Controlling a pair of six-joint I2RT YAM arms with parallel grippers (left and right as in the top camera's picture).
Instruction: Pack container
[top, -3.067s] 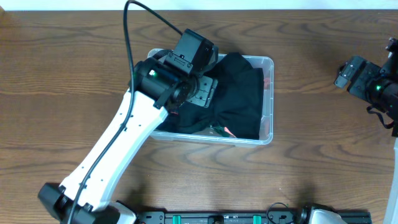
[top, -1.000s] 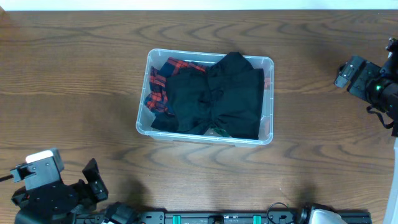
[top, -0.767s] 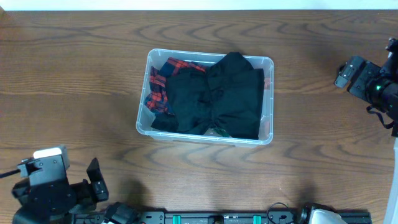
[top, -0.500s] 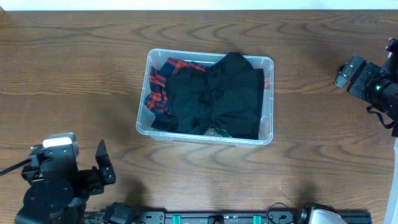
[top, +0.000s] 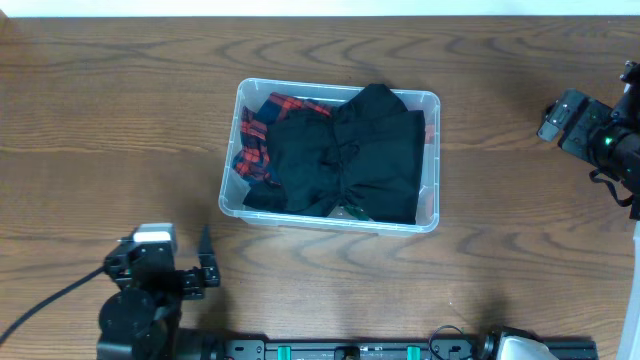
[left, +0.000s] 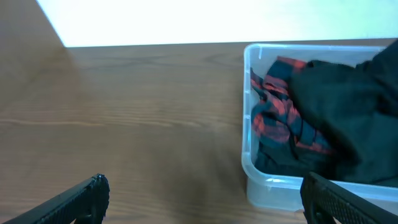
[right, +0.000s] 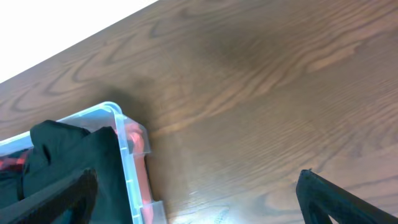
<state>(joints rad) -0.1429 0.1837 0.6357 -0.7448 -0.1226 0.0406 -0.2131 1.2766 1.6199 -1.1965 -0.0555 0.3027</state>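
Left pincer (left: 202, 190): fingers spread wide, empty, still moving, near-left, facing the bin.
Right pincer (right: 196, 186): likewise spread and empty, at the right edge.
Container (top: 330, 222): mid-counter (top: 120, 120), well apart from both pincers.
Contents: black garment (top: 355, 150) over red plaid cloth (top: 255, 135), tucked inside. Packing looks finished, which would explain both arms being clear.
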